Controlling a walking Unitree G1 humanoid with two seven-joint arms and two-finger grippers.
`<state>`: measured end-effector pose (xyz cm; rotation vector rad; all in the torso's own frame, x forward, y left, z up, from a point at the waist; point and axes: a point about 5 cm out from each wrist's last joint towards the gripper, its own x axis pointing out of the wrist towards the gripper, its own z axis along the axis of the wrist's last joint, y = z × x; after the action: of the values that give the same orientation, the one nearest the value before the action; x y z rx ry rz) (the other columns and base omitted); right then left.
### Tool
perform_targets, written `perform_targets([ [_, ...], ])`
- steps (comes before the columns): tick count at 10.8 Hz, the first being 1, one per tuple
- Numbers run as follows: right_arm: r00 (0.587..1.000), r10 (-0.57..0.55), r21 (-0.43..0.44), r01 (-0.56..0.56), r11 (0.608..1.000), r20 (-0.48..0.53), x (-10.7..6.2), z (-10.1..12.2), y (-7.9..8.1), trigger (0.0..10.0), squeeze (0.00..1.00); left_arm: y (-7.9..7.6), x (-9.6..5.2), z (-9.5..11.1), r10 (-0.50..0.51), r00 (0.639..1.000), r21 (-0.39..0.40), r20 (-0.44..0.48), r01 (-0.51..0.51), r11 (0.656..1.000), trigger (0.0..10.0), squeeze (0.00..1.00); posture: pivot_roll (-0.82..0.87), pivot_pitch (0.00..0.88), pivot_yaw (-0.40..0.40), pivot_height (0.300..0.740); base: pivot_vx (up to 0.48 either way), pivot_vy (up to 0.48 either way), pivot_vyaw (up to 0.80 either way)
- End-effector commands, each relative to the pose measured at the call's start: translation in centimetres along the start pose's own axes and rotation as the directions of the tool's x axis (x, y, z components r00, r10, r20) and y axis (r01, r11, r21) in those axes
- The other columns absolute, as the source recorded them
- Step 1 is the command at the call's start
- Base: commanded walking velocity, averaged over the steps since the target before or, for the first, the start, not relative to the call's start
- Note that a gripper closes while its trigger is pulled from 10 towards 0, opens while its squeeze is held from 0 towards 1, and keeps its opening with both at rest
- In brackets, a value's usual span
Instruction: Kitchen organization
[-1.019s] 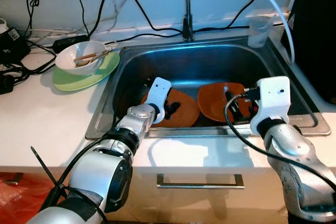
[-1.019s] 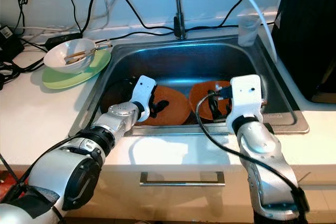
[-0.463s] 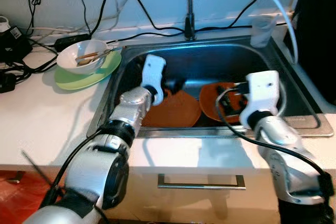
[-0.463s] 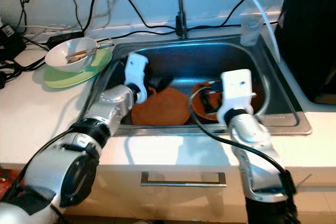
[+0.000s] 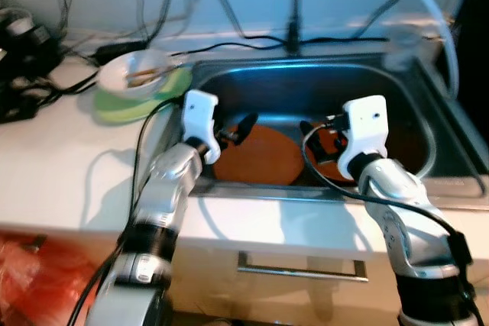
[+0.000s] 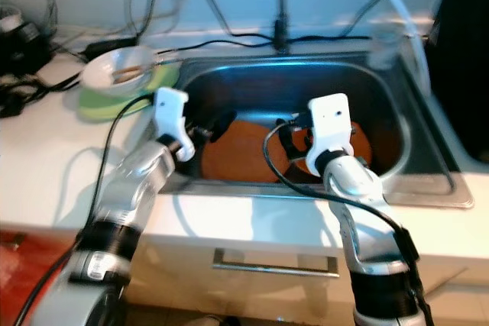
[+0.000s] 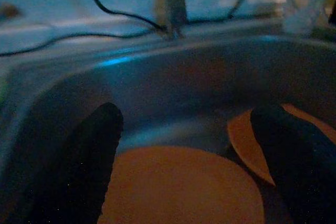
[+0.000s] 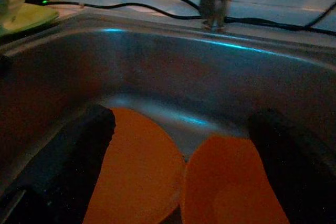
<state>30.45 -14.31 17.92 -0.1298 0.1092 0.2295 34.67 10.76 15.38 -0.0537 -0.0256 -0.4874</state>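
Left eye view puts a drawer handle (image 5: 302, 269) nearest you, under the white counter's (image 5: 69, 166) front edge. Past that edge both of your arms reach into the steel sink (image 5: 306, 89).

Your left gripper (image 5: 233, 129) hangs over the near-left part of the basin, its two black fingers spread wide with nothing between them. In the left wrist view the larger orange plate (image 7: 184, 187) lies flat on the sink floor directly beneath and between those fingers (image 7: 92, 156), with the second orange plate (image 7: 257, 140) off toward the far finger. You cannot tell whether the fingertips touch the plate.

Your right gripper (image 5: 325, 139) hovers over the right half of the basin, also parted and holding nothing. The right wrist view shows both plates between its fingers (image 8: 84, 145): the big round one toward one finger, the smaller one (image 8: 231, 187) toward the other, the two looking edge to edge or slightly overlapped.

Farther back on the counter, left of the sink, a white bowl (image 5: 137, 74) with utensils in it sits on a green plate (image 5: 157, 97). Behind the basin stands the faucet (image 5: 294, 5), with black cables (image 5: 252, 36) trailing along the back ledge and a white hose (image 5: 428, 13) arching over toward the right. A clear cup (image 6: 384, 47) sits at the far right corner, blurred.
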Motion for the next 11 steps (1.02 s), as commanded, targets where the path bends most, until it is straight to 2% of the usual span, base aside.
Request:
perform_targets([
  [1, 0.999, 0.041, 0.008, -0.041, 0.999, 0.032, 0.4, 0.6, 0.6, 10.0, 0.44, 0.3, -0.5, 0.2, 0.033, 0.999, 0.015, 0.01, -0.033, 0.999, 10.0, 1.0, -0.03, 0.0, 0.105, 0.74, 0.0, 0.0, 0.0],
  [2, 0.997, 0.066, -0.001, -0.066, 0.998, 0.036, 0.7, 0.7, 1.0, 10.0, 0.44, 0.5, -1.5, -0.1, 0.096, 0.995, 0.016, 0.024, -0.097, 0.995, 10.0, 1.0, -0.03, 0.0, 0.094, 0.74, 0.0, 0.0, 0.0],
  [3, 0.996, 0.074, -0.004, -0.074, 0.997, 0.04, 0.8, 0.9, 1.2, 10.0, 0.44, 0.3, -1.8, -0.2, 0.106, 0.994, 0.013, 0.015, -0.106, 0.994, 10.0, 1.0, -0.03, 0.0, 0.092, 0.74, 0.0, 0.0, 0.0],
  [4, 0.996, 0.077, -0.007, -0.077, 0.997, 0.045, 1.0, 1.0, 1.2, 10.0, 0.44, -0.3, -2.0, -0.3, 0.087, 0.996, 0.027, -0.003, -0.087, 0.996, 10.0, 0.0, -0.03, 0.0, 0.094, 0.74, 0.0, 0.0, 0.0],
  [6, 0.996, 0.075, -0.019, -0.074, 0.997, 0.058, 1.0, 1.1, 1.1, 10.0, 0.44, -1.3, -1.6, 0.3, 0.06, 0.998, 0.024, 0.001, -0.06, 0.998, 10.0, 0.0, -0.05, 0.0, 0.105, 0.74, 0.0, 0.0, 0.0],
  [8, 0.995, 0.078, -0.023, -0.077, 0.997, 0.06, 1.0, 1.0, 1.4, 10.0, 0.45, -1.8, -0.9, 0.8, 0.048, 0.999, 0.016, 0.016, -0.049, 0.999, 10.0, 0.0, -0.06, 0.0, 0.103, 0.74, 0.0, 0.0, 0.0],
  [11, 0.995, 0.084, -0.034, -0.082, 0.996, 0.062, 1.1, 1.0, 1.6, 10.0, 0.45, -2.0, -0.7, 0.8, 0.05, 0.999, 0.005, 0.006, -0.05, 0.999, 10.0, 0.0, -0.06, 0.0, 0.104, 0.74, 0.0, -0.085, 0.0],
])
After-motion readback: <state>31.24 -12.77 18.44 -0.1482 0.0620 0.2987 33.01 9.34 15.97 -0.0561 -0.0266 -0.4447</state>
